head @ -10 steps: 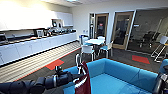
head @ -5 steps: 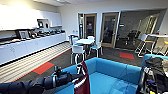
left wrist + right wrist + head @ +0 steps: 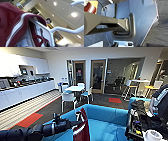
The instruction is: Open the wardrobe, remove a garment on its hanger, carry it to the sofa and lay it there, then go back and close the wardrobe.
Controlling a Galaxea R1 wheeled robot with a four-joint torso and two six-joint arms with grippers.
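The maroon jacket (image 3: pixel 82 128) with white striped trim hangs on its thin white hanger (image 3: pixel 50 31), suspended just in front of the bright blue sofa (image 3: pixel 105 122). The sofa's low back curves behind it, and its seat lies beside it.

Bright, even indoor light from round ceiling lamps (image 3: pixel 74 14), glaring white in the left wrist view. Soft and blurred throughout, smeared most toward the head view's edges at 3 and 9 o'clock. Dim beyond the glass doors (image 3: pixel 98 76) at 12 o'clock. Faint sheen across the blue sofa (image 3: pixel 105 122).
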